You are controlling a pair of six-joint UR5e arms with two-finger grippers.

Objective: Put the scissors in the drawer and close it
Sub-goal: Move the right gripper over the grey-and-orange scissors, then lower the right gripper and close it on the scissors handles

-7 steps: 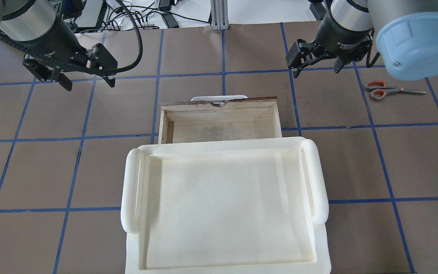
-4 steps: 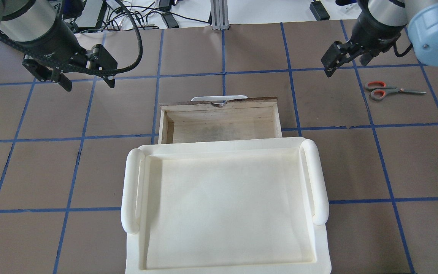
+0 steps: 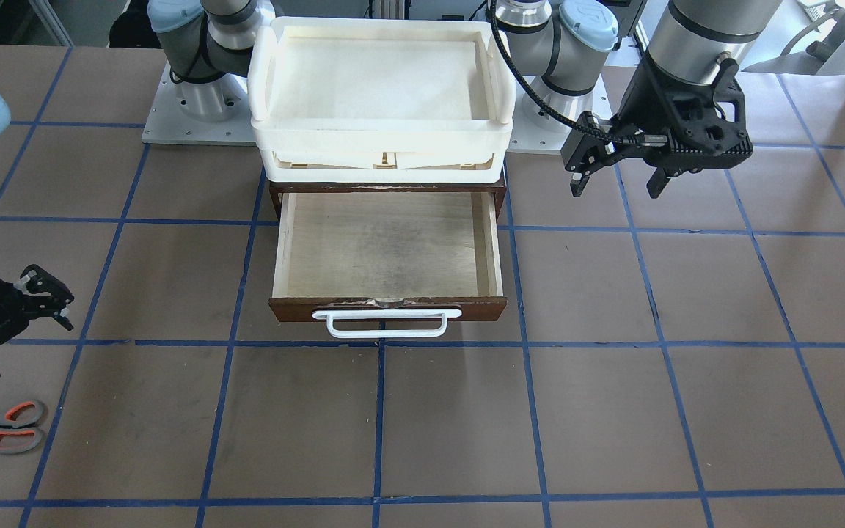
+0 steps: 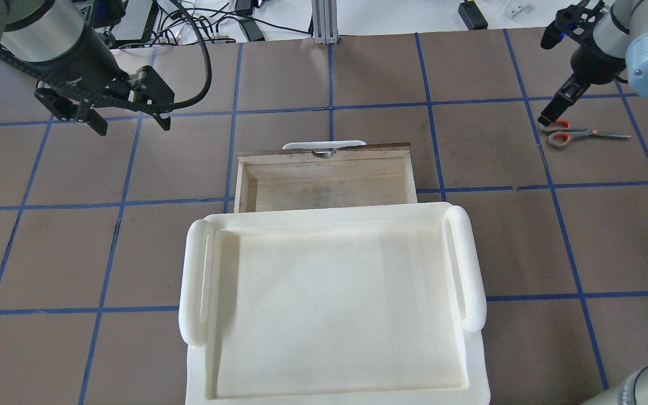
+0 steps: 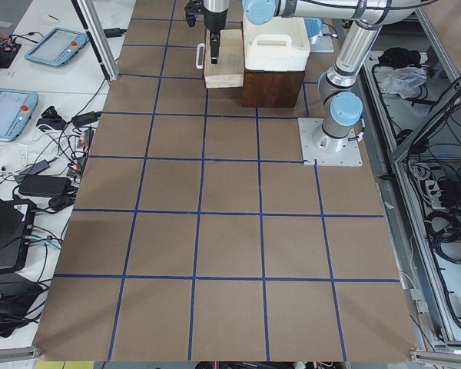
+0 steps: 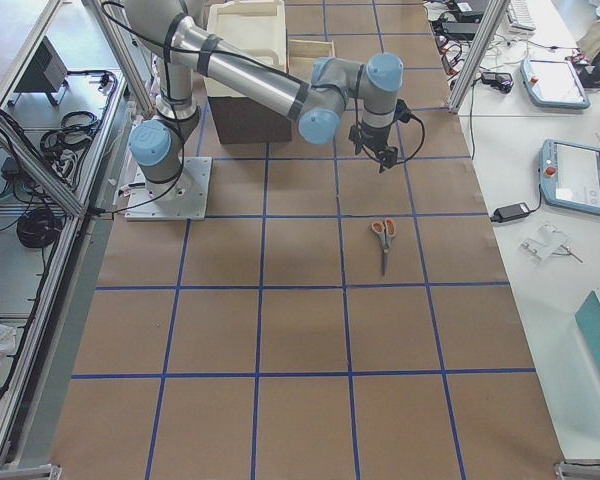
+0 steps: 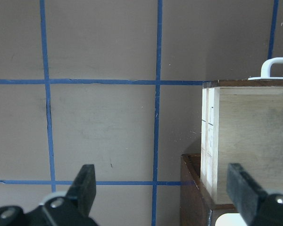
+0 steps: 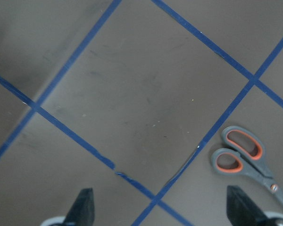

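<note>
The scissors (image 4: 571,135) lie flat on the brown table at the far right, grey handles lined orange-red, and also show in the front view (image 3: 1,427) and the right wrist view (image 8: 245,160). The drawer (image 4: 324,169) stands pulled out with nothing in it, its white bar handle (image 3: 386,324) facing away from me. My right gripper (image 8: 160,190) is open and empty, hovering above the table just beside the scissors' handles; one of its fingers (image 4: 554,107) shows in the overhead view. My left gripper (image 4: 133,125) is open and empty, above the table left of the drawer.
A cream-white plastic tray (image 4: 473,264) sits on the dark cabinet above the drawer. Cables and equipment (image 4: 217,22) lie beyond the far table edge. Blue tape lines grid the brown table.
My right arm has swung right and turned, carrying its open gripper from the middle right to just beside the scissors. The left arm, scissors and drawer have not moved.
</note>
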